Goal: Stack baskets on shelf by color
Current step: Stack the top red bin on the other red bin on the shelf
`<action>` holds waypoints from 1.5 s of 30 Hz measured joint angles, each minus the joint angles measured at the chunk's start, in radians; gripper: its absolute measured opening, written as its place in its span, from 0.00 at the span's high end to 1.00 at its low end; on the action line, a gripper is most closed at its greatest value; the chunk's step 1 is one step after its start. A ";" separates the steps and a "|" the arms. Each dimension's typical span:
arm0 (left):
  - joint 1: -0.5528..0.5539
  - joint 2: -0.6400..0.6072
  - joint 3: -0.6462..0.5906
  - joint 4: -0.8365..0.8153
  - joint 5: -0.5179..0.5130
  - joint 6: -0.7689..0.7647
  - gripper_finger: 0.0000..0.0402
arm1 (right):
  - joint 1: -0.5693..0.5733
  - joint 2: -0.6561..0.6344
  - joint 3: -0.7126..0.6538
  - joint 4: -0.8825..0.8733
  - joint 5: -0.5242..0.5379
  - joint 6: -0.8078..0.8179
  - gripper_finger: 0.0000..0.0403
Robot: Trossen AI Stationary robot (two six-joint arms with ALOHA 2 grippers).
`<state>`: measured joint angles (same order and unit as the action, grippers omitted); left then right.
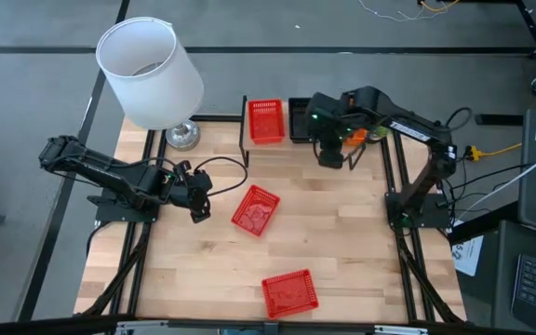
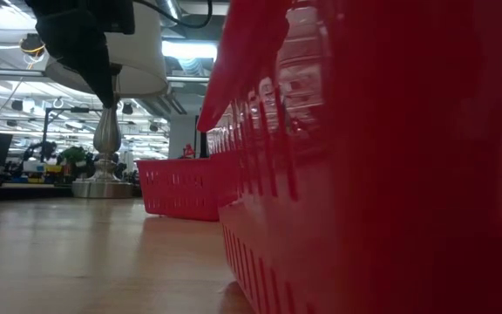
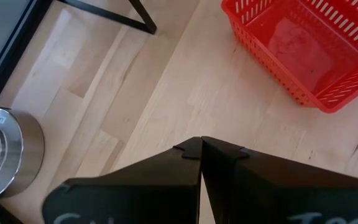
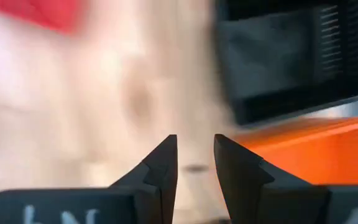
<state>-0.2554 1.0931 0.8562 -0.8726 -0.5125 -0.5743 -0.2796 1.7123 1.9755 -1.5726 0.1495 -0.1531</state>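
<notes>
- The shelf stands at 12 o'clock on the table; its black legs show at the left end; a red basket sits on its left part, a black basket just right of it, and an orange basket shows in part further right, under the right arm.
- A second red basket lies tilted near the table's centre; a third red basket lies at 6 o'clock by the front edge, filling the low view.
- The right gripper hangs over the table just in front of the shelf, at about 1 o'clock; its fingers stand apart with nothing between them; the black and orange baskets lie beyond its tips.
- The left gripper is at 9 o'clock, just left of the central red basket; its fingers are pressed together, empty.
- A white lamp stands at 11 o'clock; its metal base shows near the left gripper.
</notes>
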 joint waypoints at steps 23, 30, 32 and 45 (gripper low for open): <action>0.012 0.262 0.000 0.509 0.354 0.482 0.75 | 0.634 -0.213 -0.001 0.002 0.155 0.571 0.74; -0.033 0.380 0.022 0.560 0.376 0.560 0.75 | 0.738 -0.214 -0.002 0.002 0.300 0.654 0.74; -0.038 0.401 0.031 0.576 0.379 0.560 0.75 | 0.754 -0.214 -0.002 0.001 0.301 0.666 0.74; -0.037 0.503 0.034 0.622 0.296 0.583 0.75 | 0.841 -0.214 -0.002 0.002 0.314 0.695 0.74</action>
<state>-0.2926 1.5963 0.8904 -0.2503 -0.2168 0.0091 0.5616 1.4979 1.9736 -1.5709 0.4633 0.5423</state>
